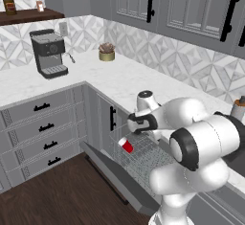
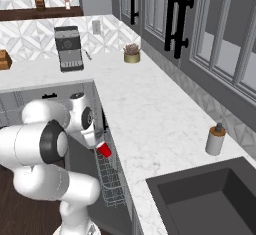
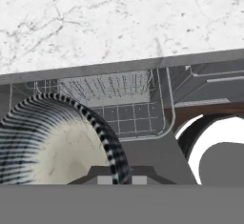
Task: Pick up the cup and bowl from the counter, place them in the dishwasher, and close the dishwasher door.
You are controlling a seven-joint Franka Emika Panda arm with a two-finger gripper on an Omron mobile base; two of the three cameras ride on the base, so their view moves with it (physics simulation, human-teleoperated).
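My gripper [image 1: 130, 138] is shut on the rim of the bowl; the red cup [image 1: 127, 145] lies tilted in the grey wire rack [image 1: 146, 159] of the open dishwasher. From the right the cup [image 2: 104, 149] sits under my gripper [image 2: 98, 140], close to the counter [image 2: 150, 109] edge. In the hand view the bowl's ribbed wall and white inside [image 3: 57, 142] fill the lower left, with its rim between my fingertips [image 3: 119, 179] and the rack [image 3: 109, 99] beyond. The dishwasher door [image 1: 115, 176] lies folded down. The bowl is in view.
A coffee machine [image 1: 49, 52] and a potted plant [image 1: 106, 52] stand at the back of the counter [image 1: 119, 83]. A grey soap dispenser [image 2: 215, 140] stands beside the dark sink [image 2: 210, 199]. Grey drawers [image 1: 43, 128] flank the dishwasher on the left.
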